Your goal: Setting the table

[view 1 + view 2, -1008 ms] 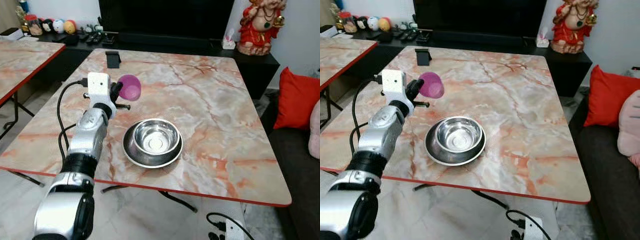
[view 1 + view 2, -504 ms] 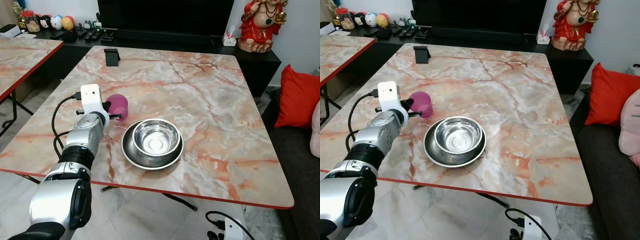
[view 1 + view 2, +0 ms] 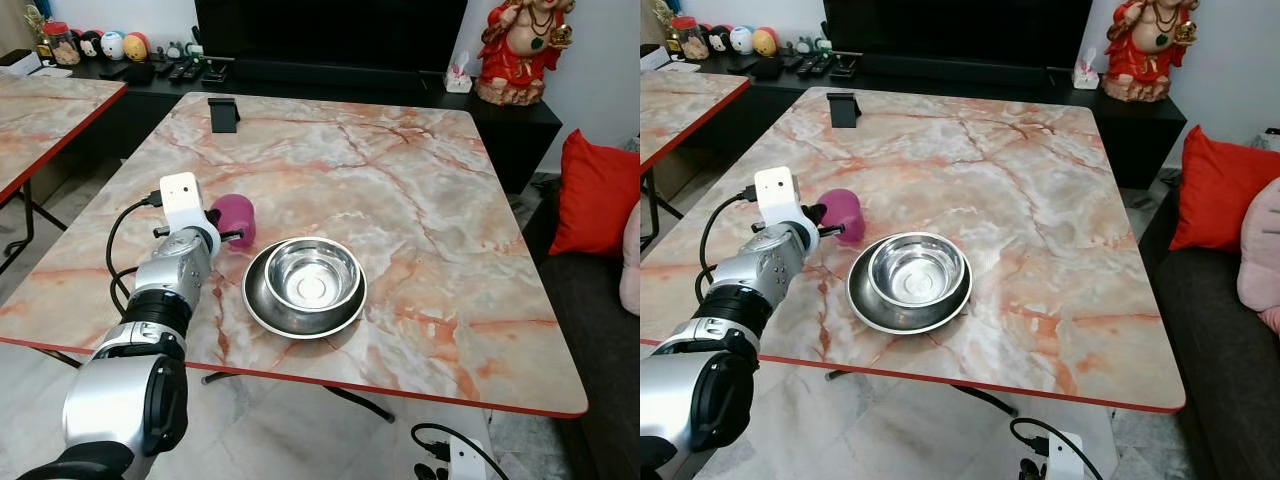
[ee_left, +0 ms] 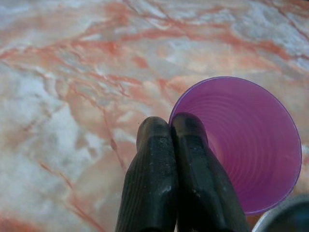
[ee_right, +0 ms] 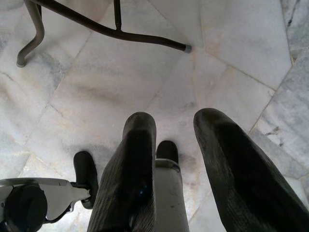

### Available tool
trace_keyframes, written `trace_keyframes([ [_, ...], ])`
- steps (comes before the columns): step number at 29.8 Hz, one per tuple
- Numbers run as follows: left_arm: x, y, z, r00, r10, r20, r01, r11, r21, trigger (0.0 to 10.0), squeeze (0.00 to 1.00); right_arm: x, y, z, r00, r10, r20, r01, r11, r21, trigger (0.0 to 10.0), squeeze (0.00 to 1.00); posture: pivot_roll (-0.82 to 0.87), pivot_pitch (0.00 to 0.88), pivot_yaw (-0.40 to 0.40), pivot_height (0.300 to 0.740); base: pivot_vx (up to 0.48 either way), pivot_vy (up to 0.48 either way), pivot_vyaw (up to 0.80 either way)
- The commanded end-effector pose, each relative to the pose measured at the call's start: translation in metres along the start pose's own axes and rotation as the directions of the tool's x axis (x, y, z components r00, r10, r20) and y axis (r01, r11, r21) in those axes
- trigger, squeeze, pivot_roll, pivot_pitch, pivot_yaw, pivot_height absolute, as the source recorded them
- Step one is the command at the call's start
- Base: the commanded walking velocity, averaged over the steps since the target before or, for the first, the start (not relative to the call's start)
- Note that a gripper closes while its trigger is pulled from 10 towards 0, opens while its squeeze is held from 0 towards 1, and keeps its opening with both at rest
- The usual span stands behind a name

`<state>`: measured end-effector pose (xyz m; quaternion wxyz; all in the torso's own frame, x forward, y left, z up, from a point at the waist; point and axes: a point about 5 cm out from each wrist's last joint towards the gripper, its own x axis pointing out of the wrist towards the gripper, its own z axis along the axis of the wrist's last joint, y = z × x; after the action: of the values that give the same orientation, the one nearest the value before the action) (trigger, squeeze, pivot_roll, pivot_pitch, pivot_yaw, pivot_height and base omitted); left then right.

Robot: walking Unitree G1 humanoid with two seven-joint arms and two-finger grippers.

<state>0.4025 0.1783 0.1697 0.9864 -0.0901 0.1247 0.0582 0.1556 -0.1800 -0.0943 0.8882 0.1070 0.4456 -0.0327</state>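
While we look down from the head, we see the marble table (image 3: 420, 200) before us. Near its front edge stands a steel bowl (image 3: 311, 277) inside a steel plate (image 3: 262, 305). Just beside the plate on our left hangs the purple cup (image 3: 235, 219) above the tabletop. The left gripper (image 4: 171, 133) pinches the cup's rim with both fingers pressed together. The right gripper (image 5: 176, 130) hangs above the floor, its fingers somewhat apart and holding nothing.
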Motion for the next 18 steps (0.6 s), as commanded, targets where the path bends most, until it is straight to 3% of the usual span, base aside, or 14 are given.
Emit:
trace_keyframes([
  [1, 0.0006, -0.0040, 0.0020, 1.000, 0.001, -0.014, -0.001, 1.000, 0.011, 10.0, 0.00, -0.0014, -0.0013, -0.0052, 1.000, -0.006, -0.016, 0.006, 1.000, 0.004, 10.0, 0.00, 0.06, 0.000, -0.043, 0.740, 0.000, 0.000, 0.00],
  [18, -0.0003, -0.0025, 0.0039, 0.999, 0.039, -0.018, -0.038, 0.999, 0.033, 10.0, 0.00, -0.0016, -0.0001, -0.0069, 1.000, -0.002, -0.019, 0.002, 1.000, 0.007, 10.0, 0.00, 0.06, 0.000, -0.034, 0.740, 0.000, 0.000, 0.00],
])
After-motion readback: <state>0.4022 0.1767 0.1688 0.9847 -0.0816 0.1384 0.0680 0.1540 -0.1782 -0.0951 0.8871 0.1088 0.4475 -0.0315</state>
